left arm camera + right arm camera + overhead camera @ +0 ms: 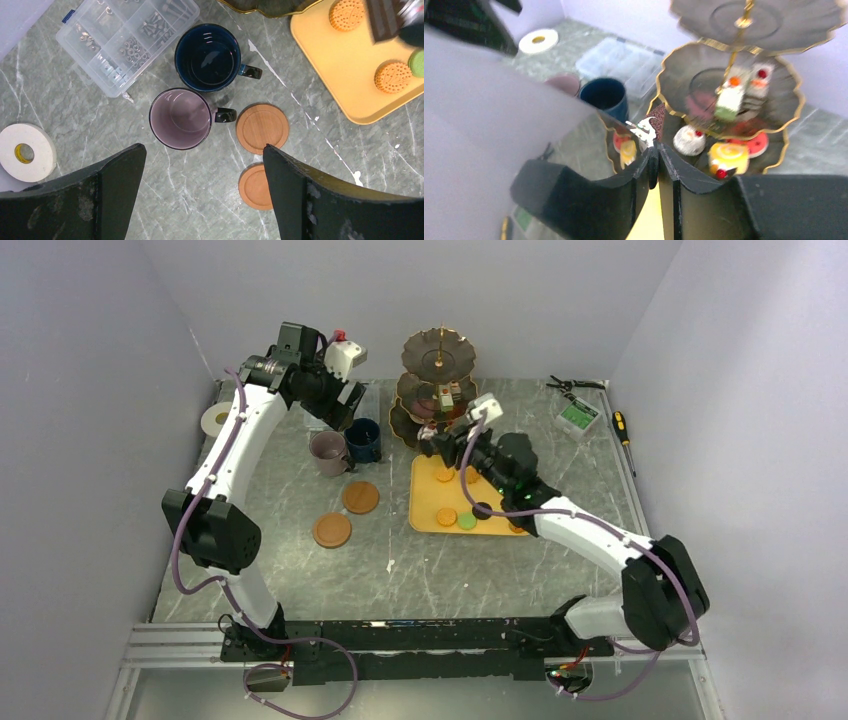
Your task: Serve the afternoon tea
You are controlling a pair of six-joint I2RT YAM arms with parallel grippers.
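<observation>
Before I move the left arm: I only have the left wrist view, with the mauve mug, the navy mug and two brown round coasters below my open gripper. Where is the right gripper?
Observer: In the top view, the right gripper is at the front rim of the dark three-tier gold-trimmed stand. It is over the far end of the yellow rectangular tray, well to the right of your mugs.
Operator: My view cuts the stand off at its edge. Is anything on it?
Observer: Yes. Small cake slices sit on the middle tier, with more pieces on the bottom tier. The top tier looks bare.
</observation>
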